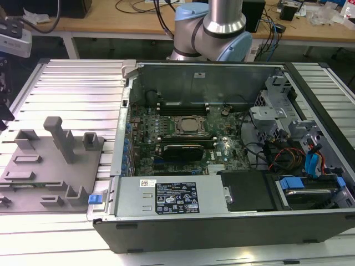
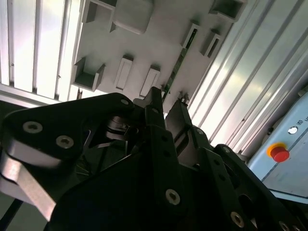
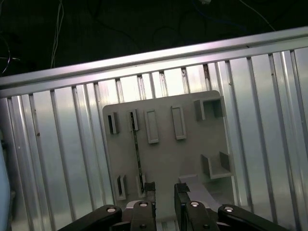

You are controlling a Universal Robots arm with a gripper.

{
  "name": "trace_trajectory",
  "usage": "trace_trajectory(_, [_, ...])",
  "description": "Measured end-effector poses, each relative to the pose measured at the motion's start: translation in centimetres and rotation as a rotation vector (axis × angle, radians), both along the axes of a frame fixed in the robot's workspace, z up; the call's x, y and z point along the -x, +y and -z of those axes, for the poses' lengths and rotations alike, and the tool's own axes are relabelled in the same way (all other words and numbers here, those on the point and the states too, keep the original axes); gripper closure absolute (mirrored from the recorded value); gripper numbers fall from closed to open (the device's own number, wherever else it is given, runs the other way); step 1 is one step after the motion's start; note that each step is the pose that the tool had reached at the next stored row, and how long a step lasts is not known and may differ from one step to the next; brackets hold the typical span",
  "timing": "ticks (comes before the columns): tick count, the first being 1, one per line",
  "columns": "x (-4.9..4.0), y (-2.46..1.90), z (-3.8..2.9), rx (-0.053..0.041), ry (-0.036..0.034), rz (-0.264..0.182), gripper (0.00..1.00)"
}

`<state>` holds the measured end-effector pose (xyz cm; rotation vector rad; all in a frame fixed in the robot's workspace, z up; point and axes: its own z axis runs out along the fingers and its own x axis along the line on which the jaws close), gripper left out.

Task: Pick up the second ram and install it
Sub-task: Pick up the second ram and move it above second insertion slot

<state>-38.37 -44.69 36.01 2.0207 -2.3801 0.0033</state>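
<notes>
Second ram [image 3: 138, 154] stood on its long edge in the grey fixture [image 3: 163, 159] in the first wrist view. It was a thin dark strip running between two pairs of narrow upright slots. The fixture lay flat on the ribbed aluminium worktop [image 3: 255, 125]. The black jaws were a narrow way apart with nothing between them. One of them lined up with the near end of the strip and was close to it, apparently not touching. An L-shaped bracket [image 3: 214, 166] rose from another part of the fixture.

In the second wrist view the second ram [image 2: 180, 60] showed its green edge. Its far end sat in a slot block [image 2: 192, 36] and the rest reached toward the jaw tips. The jaws were slightly parted and gripped nothing, and the strip's near end lay just beyond the gap. The fixture [image 2: 163, 45] rested on the bright ribs of the worktop [image 2: 29, 48]. A round red button [image 2: 279, 154] sat on a pale box beyond the worktop's edge.

In the exterior view the arm [image 1: 213, 25] stood behind the open computer case [image 1: 222, 227]. Inside the case, the motherboard [image 1: 222, 149] and processor socket [image 1: 190, 125] lay exposed. The fixture [image 1: 52, 166] sat on the worktop [image 1: 77, 88] just beside the case, on the exterior view's left. A thin dark-green line [image 1: 25, 185] low on the fixture's near side was probably the second ram, though too slight to be sure.
</notes>
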Motion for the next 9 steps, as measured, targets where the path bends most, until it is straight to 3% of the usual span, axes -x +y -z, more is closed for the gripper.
trace_trajectory(9, [0.00, 0.00, 0.73, 0.0000, -0.0001, 0.000, 0.70])
